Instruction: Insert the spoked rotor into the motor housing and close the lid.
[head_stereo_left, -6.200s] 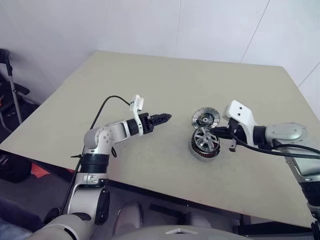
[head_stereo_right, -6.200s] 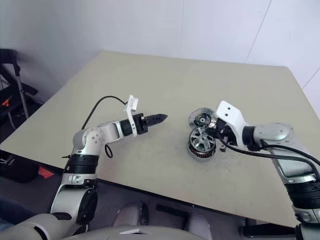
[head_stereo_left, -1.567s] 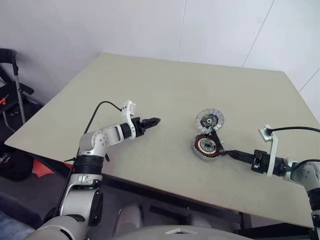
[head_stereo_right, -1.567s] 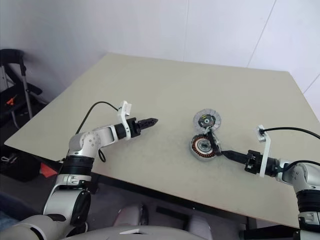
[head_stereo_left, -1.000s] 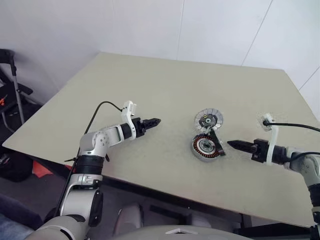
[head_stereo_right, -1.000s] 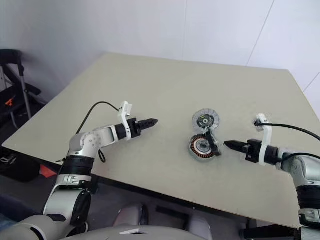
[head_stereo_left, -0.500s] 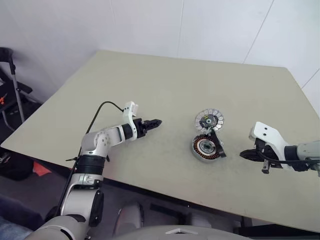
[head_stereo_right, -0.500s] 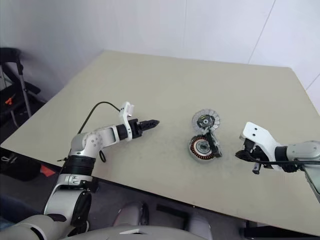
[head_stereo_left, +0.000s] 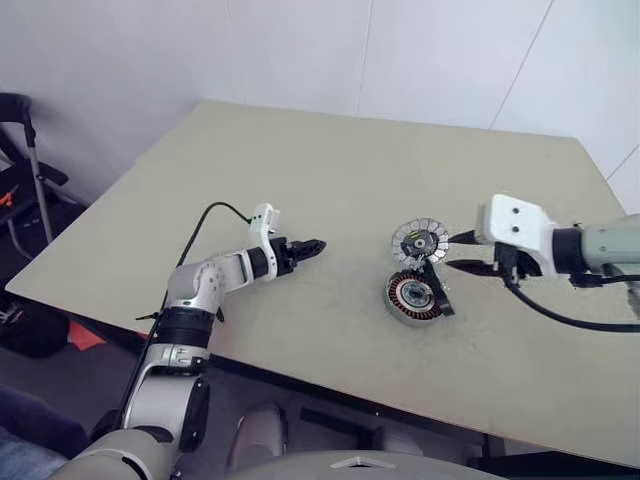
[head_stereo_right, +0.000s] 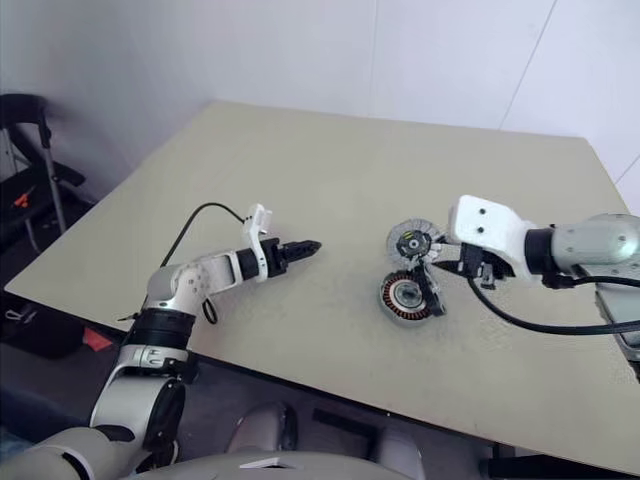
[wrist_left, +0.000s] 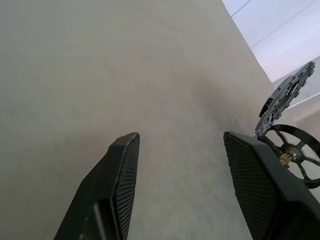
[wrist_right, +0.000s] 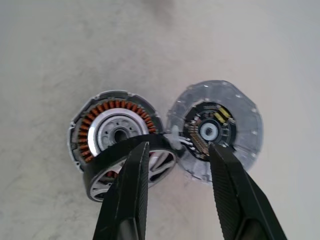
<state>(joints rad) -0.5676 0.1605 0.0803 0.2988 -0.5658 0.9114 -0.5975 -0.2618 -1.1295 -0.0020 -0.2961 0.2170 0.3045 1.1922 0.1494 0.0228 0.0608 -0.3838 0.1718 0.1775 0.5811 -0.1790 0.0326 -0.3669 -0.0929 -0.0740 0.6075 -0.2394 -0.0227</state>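
My left tool (head_stereo_left: 318, 244) hovers over bare tabletop (head_stereo_left: 330, 160), well apart from the parts – fingers spread with a clear gap in the left wrist view, holding nothing.

Centre-right: the motor housing (wrist_right: 112, 127) sits on the tabletop, copper windings showing all round, open. The spoked rotor (wrist_right: 131, 167) is not seated – it leans on edge against the housing's side, dark rim and silver spokes hanging over one part of the cup. From the left wrist view it stands tipped up, spokes and hub (wrist_left: 286, 158) visible. The lid (wrist_right: 216, 130) is flipped open, lying beside the housing and joined to it at the edge, dark centre with the yellow-green mark facing up.

So I'd say the task is early – rotor needs to be righted and dropped into the housing, then the lid swung over.

My right tool (head_stereo_left: 457, 252) is just beside the lid and rotor, fingers parted, empty. In the right wrist view its fingers (wrist_right: 131, 192) frame the rotor–lid junction, no contact that I can confirm.
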